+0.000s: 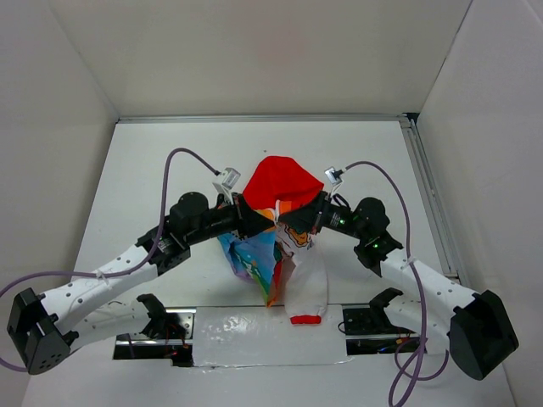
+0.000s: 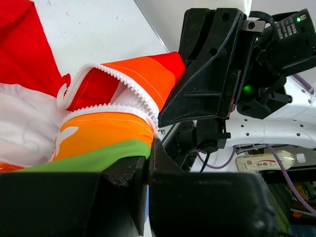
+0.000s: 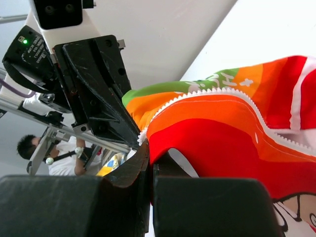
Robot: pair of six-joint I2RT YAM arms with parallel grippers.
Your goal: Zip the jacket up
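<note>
The jacket (image 1: 253,254) is rainbow-striped: red, orange and green beside the zipper (image 2: 106,108), whose teeth are white, and blue and purple lower down. Its hood (image 1: 282,180) is plain red. The lining (image 1: 310,284) is white, with a red edge at the near end. A print (image 3: 296,212) in dark outline sits on the white part below the red stripe, and white marks on the green one. The left gripper (image 2: 148,170) and right gripper (image 3: 150,168) are black. The arms (image 1: 93,288) are white and black, the cables (image 1: 182,157) purple and the desk (image 1: 153,170) white.
</note>
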